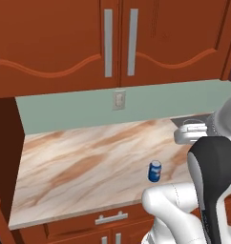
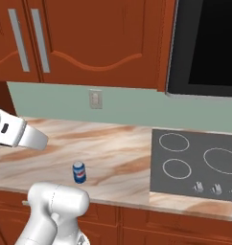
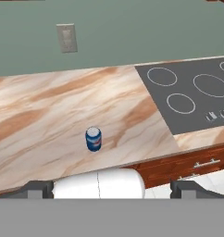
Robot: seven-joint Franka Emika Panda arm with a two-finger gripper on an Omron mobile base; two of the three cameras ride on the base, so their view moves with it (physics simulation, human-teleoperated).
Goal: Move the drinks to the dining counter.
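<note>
Standing wide apart and empty, the gripper (image 3: pixel 112 190) fingertips (image 3: pixel 37 189) hang well back from the blue can (image 3: pixel 93 139), upright near the front edge of the cooktop counter (image 3: pixel 35 120), so that drink, I judge, awaits moving.
</note>
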